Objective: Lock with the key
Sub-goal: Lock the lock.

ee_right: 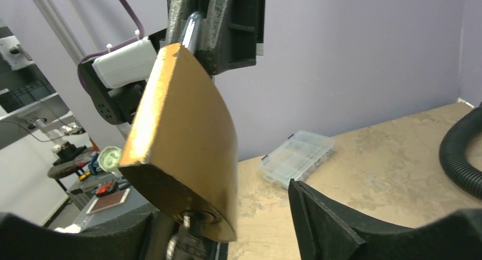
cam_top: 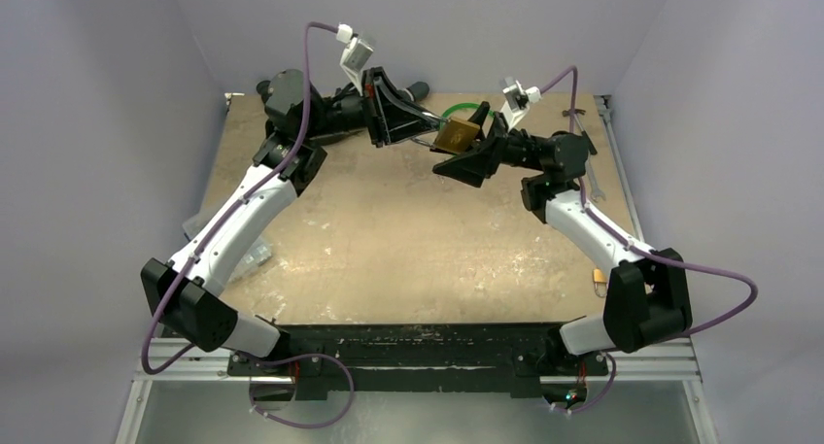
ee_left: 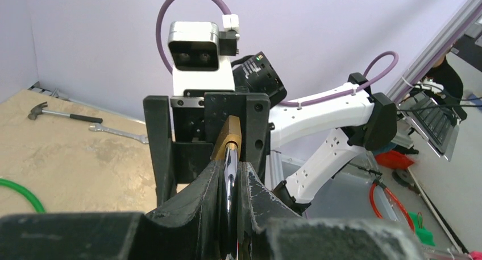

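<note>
The brass lock hangs in the air between the two arms, over the far part of the table. My left gripper is shut on its silver shackle, and the brass body pokes out beyond the fingers. In the top view the lock sits between the left gripper and the right gripper. The small silver key sticks out of the keyhole on the lock's underside. My right gripper is open around that end, the key close to its left finger, with a wide gap to the right finger.
A green cable loop lies behind the lock. A hammer and a wrench rest at the table's far right side. A clear compartment box lies on the left of the table, and a black ribbed hose runs along the back.
</note>
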You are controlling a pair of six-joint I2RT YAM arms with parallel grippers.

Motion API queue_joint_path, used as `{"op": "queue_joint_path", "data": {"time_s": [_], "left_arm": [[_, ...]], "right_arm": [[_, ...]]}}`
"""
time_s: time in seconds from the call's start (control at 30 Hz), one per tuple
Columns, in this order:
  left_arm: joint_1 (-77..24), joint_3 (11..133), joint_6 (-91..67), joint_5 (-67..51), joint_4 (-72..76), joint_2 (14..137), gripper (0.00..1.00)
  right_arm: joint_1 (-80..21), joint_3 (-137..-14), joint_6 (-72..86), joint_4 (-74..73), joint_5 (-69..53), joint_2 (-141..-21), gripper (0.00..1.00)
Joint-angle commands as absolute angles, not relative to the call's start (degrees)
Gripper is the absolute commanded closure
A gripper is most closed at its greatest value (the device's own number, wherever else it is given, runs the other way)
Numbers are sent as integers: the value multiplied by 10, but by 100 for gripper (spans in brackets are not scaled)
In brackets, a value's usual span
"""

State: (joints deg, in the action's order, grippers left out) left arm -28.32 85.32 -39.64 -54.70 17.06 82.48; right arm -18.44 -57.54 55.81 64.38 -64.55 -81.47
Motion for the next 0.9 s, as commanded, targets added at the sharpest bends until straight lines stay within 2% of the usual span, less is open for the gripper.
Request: {"op": "queue_joint_path", "data": {"time_s": [0.0,0.37,0.73,0.87], "left_arm": [[-283,889,-433,-505,252,819,100],[-283,872,-438,-485,244,820,100],[-283,843,-446,-488,256,816,100],[-283,836,-446,-491,257,815,100]], "right_arm": [[-196,-598,563,659,-622,-797,34],[-210,-615,559,657,-621,-795,53],[-216,-638,568,649,-619,-800,54],[-217,-642,568,644,-616,-801,61]]}}
